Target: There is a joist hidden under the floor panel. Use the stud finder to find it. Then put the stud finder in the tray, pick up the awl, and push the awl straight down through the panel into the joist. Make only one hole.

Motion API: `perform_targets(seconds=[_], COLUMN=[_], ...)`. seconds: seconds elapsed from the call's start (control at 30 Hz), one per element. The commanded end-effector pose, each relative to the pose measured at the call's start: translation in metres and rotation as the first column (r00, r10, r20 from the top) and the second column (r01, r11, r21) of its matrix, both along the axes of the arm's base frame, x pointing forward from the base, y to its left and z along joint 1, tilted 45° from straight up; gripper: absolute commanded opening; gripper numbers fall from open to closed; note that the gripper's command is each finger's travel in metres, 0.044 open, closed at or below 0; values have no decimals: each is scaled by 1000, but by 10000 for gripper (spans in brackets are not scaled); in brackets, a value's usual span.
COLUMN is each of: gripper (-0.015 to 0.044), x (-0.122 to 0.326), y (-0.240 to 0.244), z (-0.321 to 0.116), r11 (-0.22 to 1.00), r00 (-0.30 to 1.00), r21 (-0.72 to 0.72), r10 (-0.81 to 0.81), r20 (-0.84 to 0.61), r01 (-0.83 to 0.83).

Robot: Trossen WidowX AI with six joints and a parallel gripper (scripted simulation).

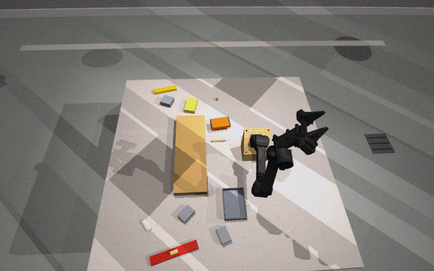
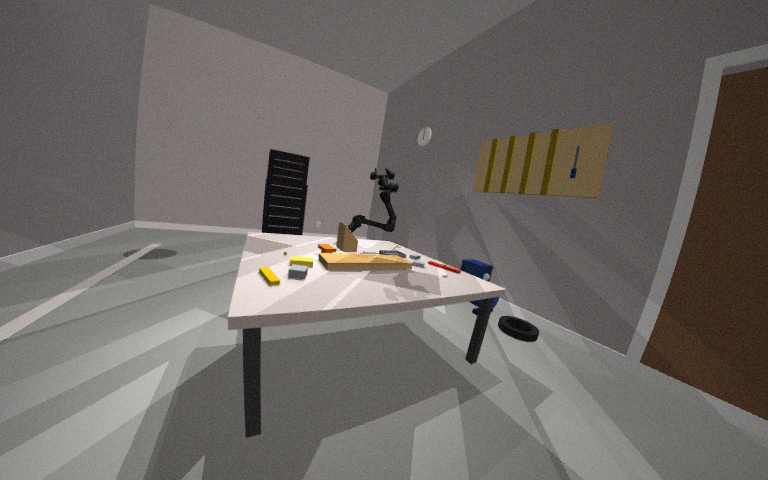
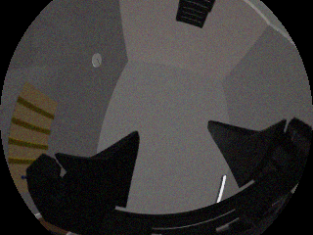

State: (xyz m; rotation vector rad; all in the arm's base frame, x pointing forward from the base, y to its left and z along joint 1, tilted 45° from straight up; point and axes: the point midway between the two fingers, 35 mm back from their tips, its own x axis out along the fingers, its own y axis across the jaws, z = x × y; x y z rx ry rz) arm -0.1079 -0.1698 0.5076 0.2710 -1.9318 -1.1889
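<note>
The floor panel [image 1: 190, 127] [image 2: 362, 261] is a long tan board lying on the table. An orange block with dark edges [image 1: 220, 122] [image 2: 326, 247], which looks like the stud finder, lies beside the panel's far end. The awl [image 1: 218, 140], with a pale handle and thin tip, lies flat between the panel and the wooden block. The grey tray [image 1: 235, 219] stands near the panel's near end and looks empty. My gripper [image 1: 325, 119] [image 2: 381, 170] [image 3: 174, 129] is open and empty, raised high, pointing away from the panel. No joist shows.
A wooden block with dark corner dots [image 1: 257, 131] [image 2: 347, 237] stands under the arm. A yellow block [image 1: 191, 105], a yellow bar [image 1: 164, 90] and a grey block [image 1: 166, 100] lie beyond the panel. Two grey blocks, a white piece [image 1: 146, 224] and a red bar [image 1: 160, 257] lie nearer.
</note>
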Motion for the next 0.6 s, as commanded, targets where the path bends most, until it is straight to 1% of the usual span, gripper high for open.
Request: perform_targets(seconds=[0.0, 0.03, 0.1, 0.27, 0.43, 0.57], gripper=[426, 440, 440, 440, 440, 440], x=[0, 1, 4, 25, 62, 89], y=[-1, -5, -20, -85, -148, -179], z=[0, -2, -8, -41, -88, -122], r11=[1000, 1000, 998, 954, 846, 750], r00=[1000, 1000, 999, 981, 937, 899], r21=[3, 13, 52, 228, 410, 510], r10=[3, 11, 43, 192, 341, 420], r20=[0, 0, 2, 30, 78, 122], r01=[-3, -11, -43, -194, -342, -420])
